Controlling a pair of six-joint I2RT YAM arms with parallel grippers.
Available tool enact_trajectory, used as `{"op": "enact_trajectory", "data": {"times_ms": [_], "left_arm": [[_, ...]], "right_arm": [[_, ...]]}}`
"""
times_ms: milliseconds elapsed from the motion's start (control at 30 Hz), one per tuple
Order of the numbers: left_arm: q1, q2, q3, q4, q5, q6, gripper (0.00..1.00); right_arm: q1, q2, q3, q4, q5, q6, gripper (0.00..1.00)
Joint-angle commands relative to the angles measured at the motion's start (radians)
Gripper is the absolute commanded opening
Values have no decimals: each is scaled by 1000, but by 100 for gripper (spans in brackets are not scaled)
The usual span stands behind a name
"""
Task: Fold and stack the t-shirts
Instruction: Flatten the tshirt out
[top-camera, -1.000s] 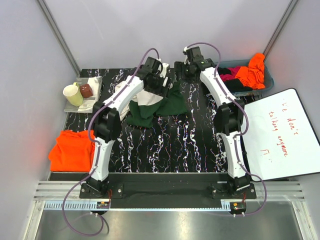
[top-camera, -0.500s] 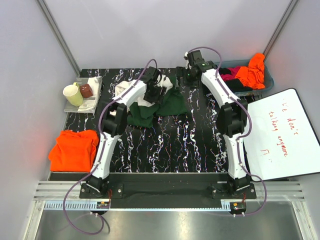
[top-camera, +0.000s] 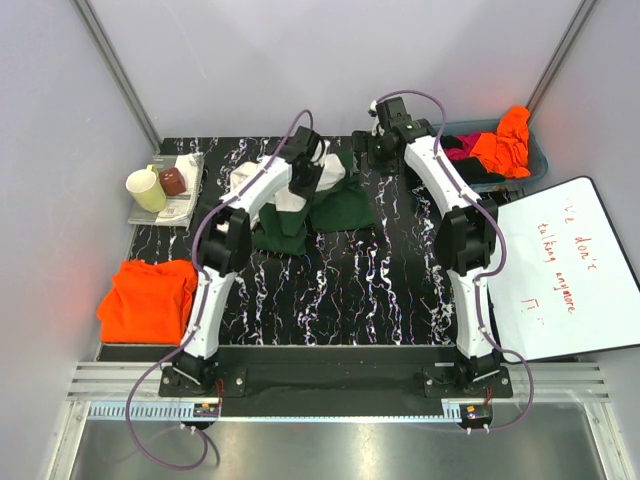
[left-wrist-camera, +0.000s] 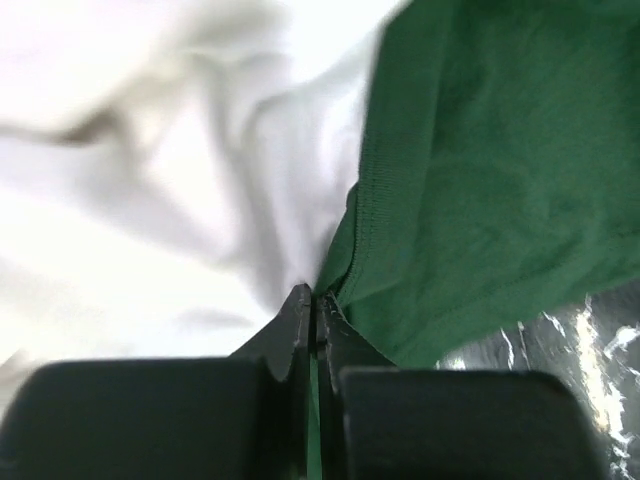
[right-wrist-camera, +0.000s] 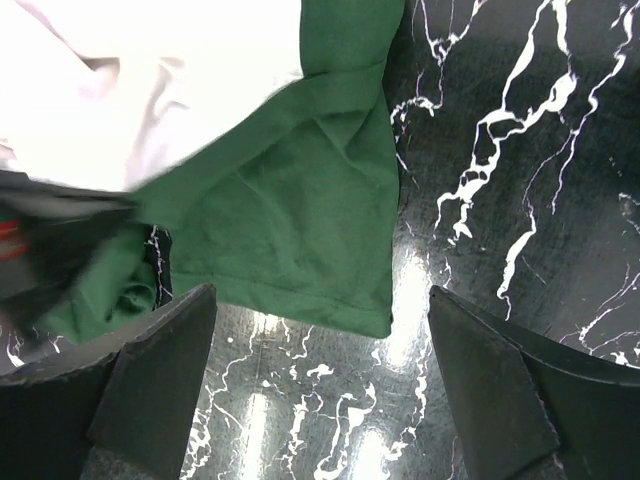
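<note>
Your left pincer (left-wrist-camera: 313, 300) is pressed together on the cream t-shirt (top-camera: 340, 208), right at the seam where the dark green sleeve meets the pale body. The wrist view shows only a thin edge of cloth between the tips. That shallow bite is the main risk: if you lift or drag quickly, the seam could slide out and the shirt would drop back in a heap. You may also have caught more than one layer. In that case, pulling would bunch the garment instead of spreading it.

Your right pincer (right-wrist-camera: 320, 295) is spread wide and holds nothing. It hovers over the hem of the green sleeve and the black marbled surface (right-wrist-camera: 520, 150). If it closes where it is, it will close on air, well above the surface and the sleeve.

The shirt lies crumpled at the far middle of the surface. The folded orange t-shirt (top-camera: 148, 300) sits well apart at the near left.

A second ago your left pincer stood open over the crumpled cloth; it has since come down and closed. The green cloth lies nearly as before, and the orange one has not moved.
</note>
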Motion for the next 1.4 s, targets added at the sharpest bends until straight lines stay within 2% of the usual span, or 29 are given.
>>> {"op": "enact_trajectory", "data": {"times_ms": [0,267,433,533,667,800,1067,1133,1167,1200,1233,1267,1367], "left_arm": [[17,-294,7,103,-129,-47,0],[141,-454,70,120,-215,-90,0],[159,-496,42,120,-146,-101,0],[158,-508,11,123,-114,-129,0],[165,-508,4,121,-169,-112,0],[195,-505,16,124,-160,-116,0],[227,-506,-24,138,-97,-127,0],[227,-517,-47,141,-89,-129,0],[228,-520,-50,143,-83,-127,0],[227,-522,-53,144,-82,-126,0],[227,-522,-56,144,-80,-118,0],[227,-523,-59,144,-80,-116,0],[227,-532,-71,146,-70,-115,0]], "right_arm": [[-6,-54,-47,-8,-30,2,93],[-7,-79,-148,-3,-159,14,95],[-6,-53,-179,34,-223,60,98],[-6,-19,-176,69,-206,83,99],[-6,62,-131,90,-187,88,99],[8,130,-99,90,-159,69,99],[39,147,-165,83,7,38,100],[39,167,-166,83,5,42,92],[39,178,-160,83,-13,39,84],[42,190,-141,81,-31,35,58],[42,211,-128,74,-66,35,36],[43,219,-113,61,-62,43,3],[53,208,-81,40,-19,34,0]]}}
